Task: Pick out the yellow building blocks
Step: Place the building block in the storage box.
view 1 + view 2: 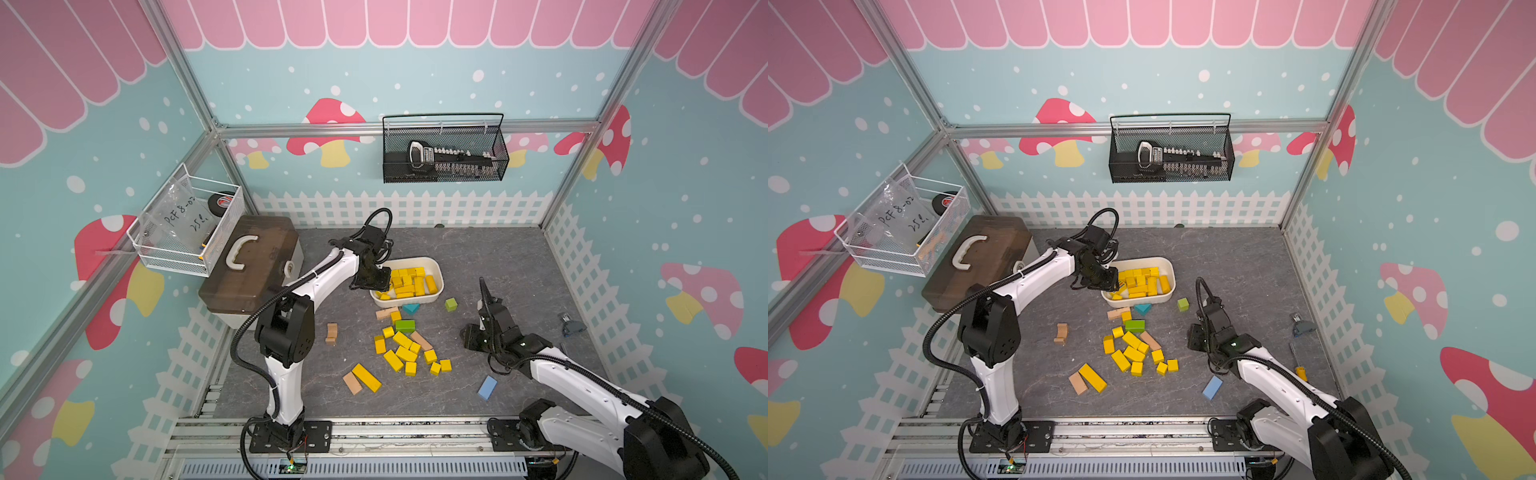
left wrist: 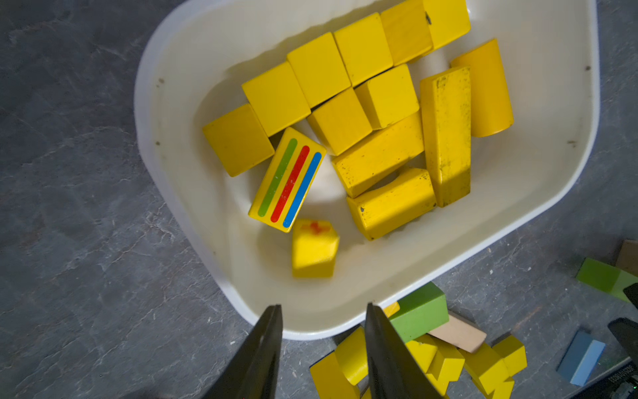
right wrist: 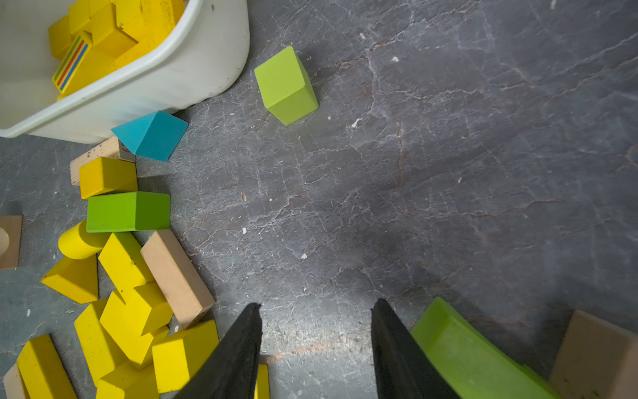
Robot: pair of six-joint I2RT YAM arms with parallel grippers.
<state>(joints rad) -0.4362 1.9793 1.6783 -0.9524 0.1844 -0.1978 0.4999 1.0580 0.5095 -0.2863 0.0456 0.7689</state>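
Several yellow building blocks (image 1: 409, 281) lie in a white bin (image 1: 436, 266), among them one with coloured stripes (image 2: 288, 179). My left gripper (image 2: 322, 307) hangs open over the bin's near-left end, nothing between its fingers. A small yellow block (image 2: 314, 250) shows blurred in the bin just beyond the tips. More yellow blocks (image 1: 405, 351) are heaped on the grey table in front of the bin, and a long yellow bar (image 1: 366, 377) lies nearer the front. My right gripper (image 3: 316, 305) is open over bare table to the right of that heap.
Green blocks (image 1: 451, 304) (image 1: 405, 325), a teal wedge (image 1: 410, 308), tan blocks (image 1: 352, 382) (image 1: 331, 333) and a blue block (image 1: 487, 387) lie among the yellow ones. A brown toolbox (image 1: 249, 266) stands at the back left. A green piece (image 3: 466, 355) sits beside my right gripper.
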